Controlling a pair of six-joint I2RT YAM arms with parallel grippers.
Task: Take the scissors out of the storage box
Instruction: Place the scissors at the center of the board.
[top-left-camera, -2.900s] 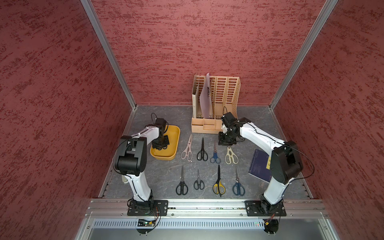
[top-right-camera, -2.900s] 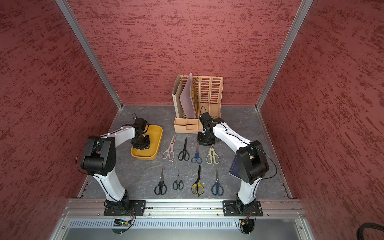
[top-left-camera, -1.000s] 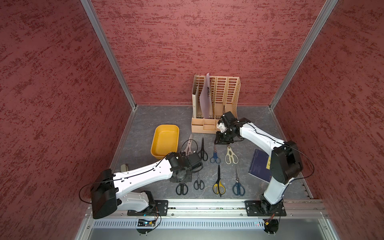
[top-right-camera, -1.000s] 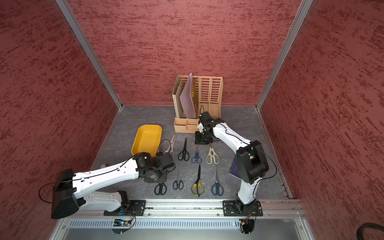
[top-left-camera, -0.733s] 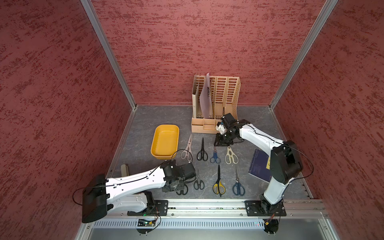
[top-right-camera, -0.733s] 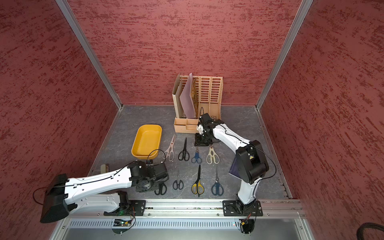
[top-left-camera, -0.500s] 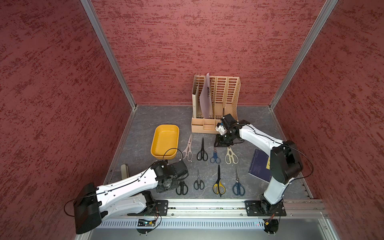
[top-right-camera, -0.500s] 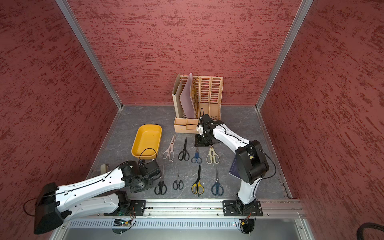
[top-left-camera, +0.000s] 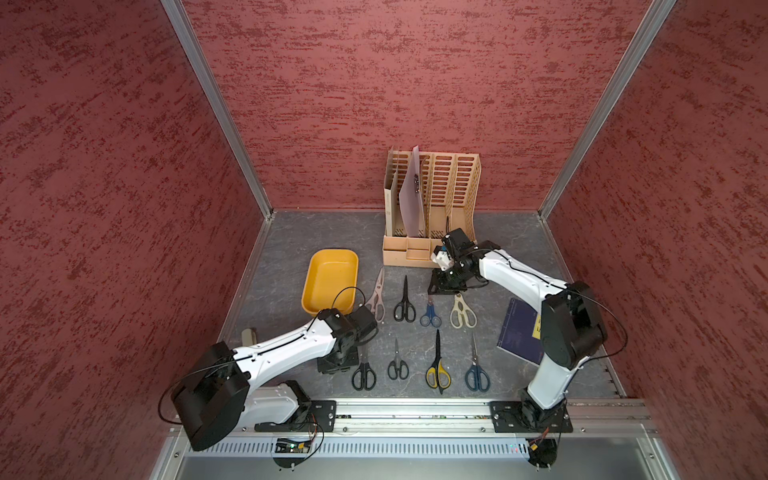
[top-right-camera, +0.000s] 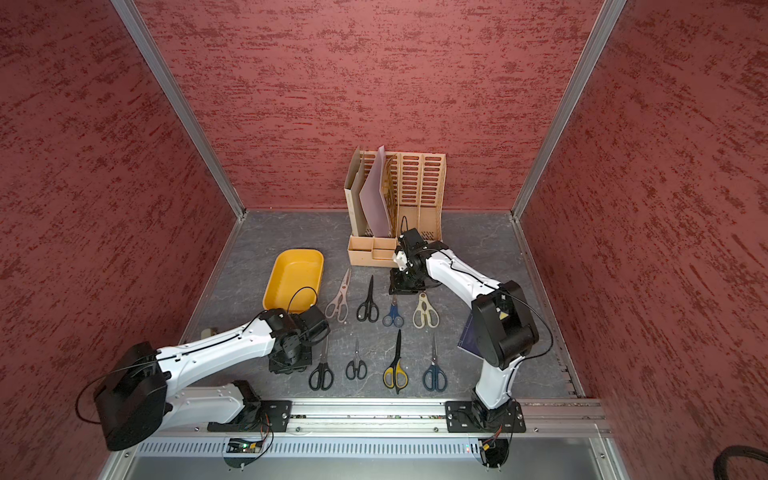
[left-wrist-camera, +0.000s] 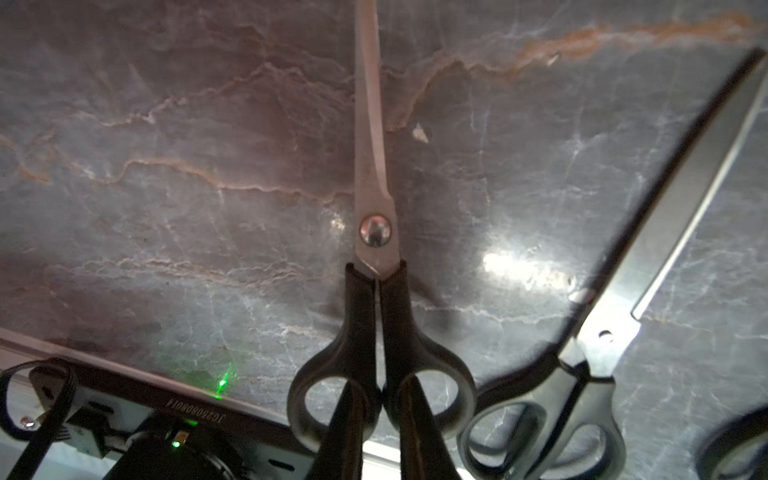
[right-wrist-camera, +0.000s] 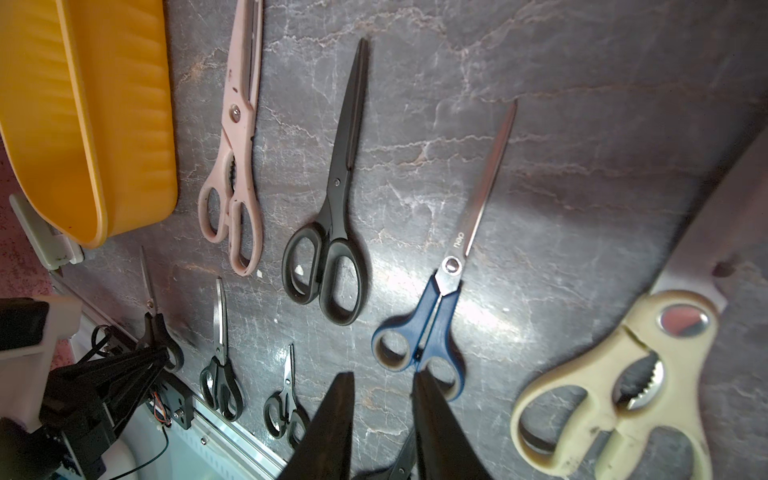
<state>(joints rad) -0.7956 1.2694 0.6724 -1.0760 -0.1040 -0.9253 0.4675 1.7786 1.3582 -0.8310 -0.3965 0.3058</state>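
left tool (left-wrist-camera: 380, 384) is clamped on the handles of black-handled scissors (left-wrist-camera: 374, 232), now low over the front of the tabletop (left-wrist-camera: 166, 166); seconds ago it was down in the storage box (top-left-camera: 332, 278). that box now lies empty, so i judge this the last pair out. right tool (right-wrist-camera: 382, 382) hovers open, holding nothing.

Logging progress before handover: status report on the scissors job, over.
Left end effector shut on black-handled scissors. Right end effector open, empty. Storage box empty. Next black pair close alongside.
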